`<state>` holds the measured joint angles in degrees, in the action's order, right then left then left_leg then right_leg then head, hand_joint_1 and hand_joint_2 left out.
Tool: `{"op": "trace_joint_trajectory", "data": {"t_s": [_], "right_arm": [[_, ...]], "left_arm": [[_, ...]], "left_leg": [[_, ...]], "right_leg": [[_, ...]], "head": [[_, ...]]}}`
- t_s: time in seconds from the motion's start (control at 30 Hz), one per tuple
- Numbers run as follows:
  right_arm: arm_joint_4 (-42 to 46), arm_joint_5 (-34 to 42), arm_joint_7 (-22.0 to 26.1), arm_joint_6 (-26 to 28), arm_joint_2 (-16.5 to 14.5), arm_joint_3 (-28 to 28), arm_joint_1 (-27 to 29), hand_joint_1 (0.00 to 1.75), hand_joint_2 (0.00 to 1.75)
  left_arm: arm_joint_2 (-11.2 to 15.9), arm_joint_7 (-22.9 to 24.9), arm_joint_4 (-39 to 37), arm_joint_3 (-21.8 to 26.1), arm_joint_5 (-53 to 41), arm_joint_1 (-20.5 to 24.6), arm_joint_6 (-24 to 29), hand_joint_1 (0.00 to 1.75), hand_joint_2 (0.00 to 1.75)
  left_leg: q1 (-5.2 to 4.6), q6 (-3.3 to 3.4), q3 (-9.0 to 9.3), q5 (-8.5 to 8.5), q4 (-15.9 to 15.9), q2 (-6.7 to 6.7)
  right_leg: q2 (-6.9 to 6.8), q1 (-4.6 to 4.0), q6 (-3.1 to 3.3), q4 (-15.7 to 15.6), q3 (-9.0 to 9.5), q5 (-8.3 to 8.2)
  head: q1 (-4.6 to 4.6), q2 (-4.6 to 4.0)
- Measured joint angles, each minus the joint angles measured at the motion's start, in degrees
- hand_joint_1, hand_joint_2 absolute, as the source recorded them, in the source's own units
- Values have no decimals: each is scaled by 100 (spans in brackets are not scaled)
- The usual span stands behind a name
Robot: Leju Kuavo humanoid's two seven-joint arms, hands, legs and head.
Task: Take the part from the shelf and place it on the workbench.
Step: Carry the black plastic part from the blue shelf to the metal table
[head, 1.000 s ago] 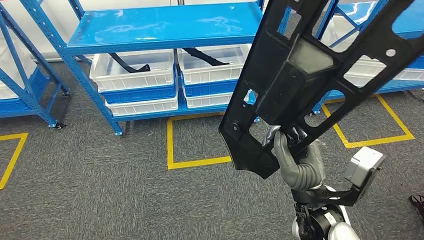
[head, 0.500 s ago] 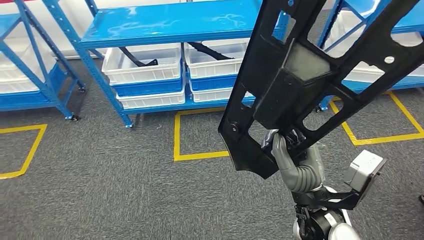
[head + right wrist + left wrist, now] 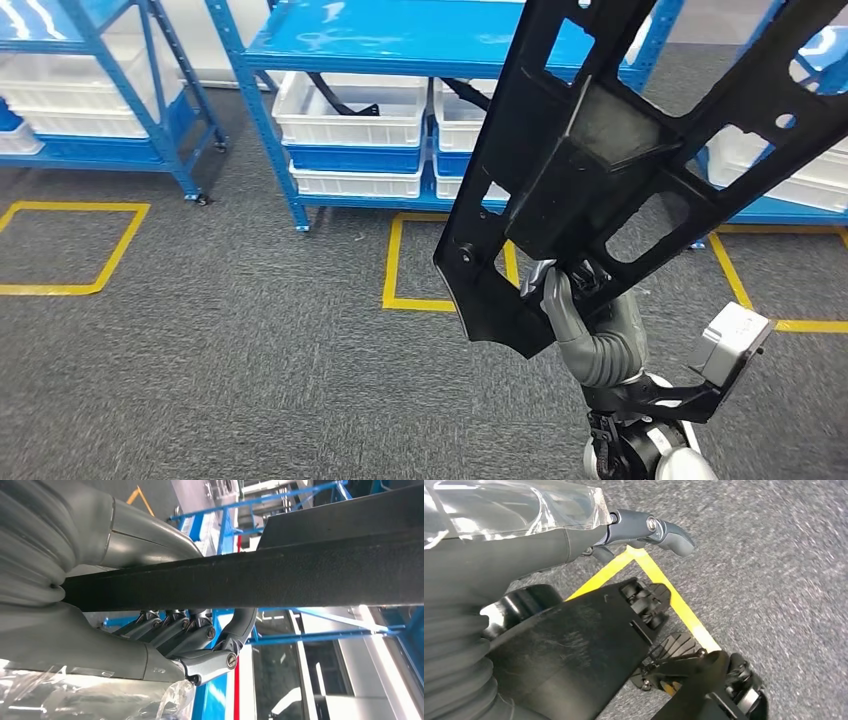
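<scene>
Grey carpet (image 3: 230,350) across the floor, marked with yellow tape squares: 1 at far left (image 3: 70,248), 1 in the middle (image 3: 395,272). Blue rack (image 3: 400,40) behind, on a caster (image 3: 301,226). Under its shelf, white bins stacked over blue ones: left stack (image 3: 350,135), another (image 3: 460,130) just beside it. Black curved piece (image 3: 340,100) lying in the top left bin. Second blue rack (image 3: 130,90) at far left with white bins (image 3: 60,95). Yellow tape corner (image 3: 659,580) on carpet, seen from the left wrist.
</scene>
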<state>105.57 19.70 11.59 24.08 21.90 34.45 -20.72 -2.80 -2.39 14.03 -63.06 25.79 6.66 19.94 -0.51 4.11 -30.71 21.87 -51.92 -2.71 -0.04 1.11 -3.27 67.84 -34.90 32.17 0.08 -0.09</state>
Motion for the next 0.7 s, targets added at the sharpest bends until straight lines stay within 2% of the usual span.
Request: {"op": "trace_joint_trajectory", "data": {"t_s": [0.03,0.1,0.13,0.17,0.23,0.27,0.3,0.33,0.4,0.43,0.47,0.5,0.53,0.57,0.63,0.67,0.7], "right_arm": [[0,-2,0,-11,0,0,-2,175,175],[0,-4,-1,-38,0,0,-12,175,175],[0,-6,-2,-52,-1,1,-19,175,175],[0,-6,-3,-65,-3,3,-26,175,175],[0,-5,-6,-84,-15,8,-41,175,175],[0,-5,-7,-89,-23,9,-47,175,175],[0,-5,-8,-94,-28,10,-56,175,175],[0,-6,-8,-98,-32,11,-64,175,175],[0,-7,-10,-108,-36,14,-72,175,175],[-1,-7,-12,-114,-41,17,-72,175,175],[-1,-6,-14,-124,-48,22,-72,175,175],[-2,-7,-16,-140,-53,30,-73,175,175],[-2,-11,-19,-163,-60,39,-78,175,175],[-2,-19,-22,-191,-66,51,-86,175,175],[-2,-52,-30,-250,-78,75,-104,175,175],[-2,-77,-38,-283,-83,89,-112,175,175],[-3,-101,-45,-316,-88,108,-121,175,175]], "left_arm": [[-1,1,0,0,-1,0,-7,0,175],[-2,9,0,0,-5,11,-14,0,175],[-2,14,0,0,-8,15,-14,0,175],[-2,19,0,0,-9,16,-14,0,175],[-1,23,0,-1,-11,0,-14,0,175],[1,25,0,-1,-10,-9,-14,0,175],[2,26,0,-3,-10,-14,-15,0,175],[2,26,0,-5,-10,-11,-16,0,175],[2,27,0,-11,-10,2,-17,0,175],[2,27,0,-16,-10,5,-16,0,175],[2,27,0,-23,-10,2,-17,0,175],[2,26,0,-30,-8,-2,-17,0,175],[3,25,0,-35,-4,-5,-19,0,175],[3,24,0,-38,-1,-4,-20,0,175],[4,20,0,-43,5,8,-22,0,175],[3,18,0,-45,6,13,-24,0,175],[3,16,0,-49,7,13,-26,0,175]], "left_leg": [[1,-9,-14,-6,-25,-65],[-17,-48,-70,-15,-86,-177],[-23,-77,-110,-28,-108,-226],[-25,-115,-149,-49,-119,-278],[-7,-182,-206,-80,-131,-352],[1,-206,-227,-67,-155,-330],[1,-233,-275,3,-246,-240],[9,-262,-367,143,-450,-108],[38,-342,-712,552,-1226,100],[63,-376,-894,728,-1649,144],[87,-404,-1010,820,-1931,165],[107,-423,-1006,799,-1974,180],[121,-433,-875,676,-1760,207],[127,-433,-640,491,-1346,280],[97,-395,-181,202,-480,547],[74,-362,-70,140,-242,637],[48,-327,-49,133,-157,665]], "right_leg": [[76,8,11,-442,228,-222],[285,16,39,-1206,600,-488],[351,15,54,-1383,669,-527],[346,5,71,-1416,665,-516],[218,12,130,-1414,634,-558],[162,21,159,-1421,631,-577],[108,33,190,-1430,626,-595],[58,37,211,-1434,619,-606],[-60,32,236,-1432,593,-616],[-127,32,241,-1431,580,-619],[-193,33,241,-1430,570,-622],[-258,36,239,-1429,566,-623],[-321,41,234,-1428,568,-622],[-384,44,222,-1428,577,-618],[-497,20,173,-1422,595,-601],[-545,3,141,-1420,600,-595],[-594,-13,107,-1419,600,-590]], "head": [[1,0],[-1,0],[-1,0],[-2,0],[-3,0],[-2,0],[-7,0],[-10,0],[-23,0],[-25,0],[-26,0],[-26,0],[-26,0],[-27,0],[-25,0],[-19,0],[-10,0]]}}
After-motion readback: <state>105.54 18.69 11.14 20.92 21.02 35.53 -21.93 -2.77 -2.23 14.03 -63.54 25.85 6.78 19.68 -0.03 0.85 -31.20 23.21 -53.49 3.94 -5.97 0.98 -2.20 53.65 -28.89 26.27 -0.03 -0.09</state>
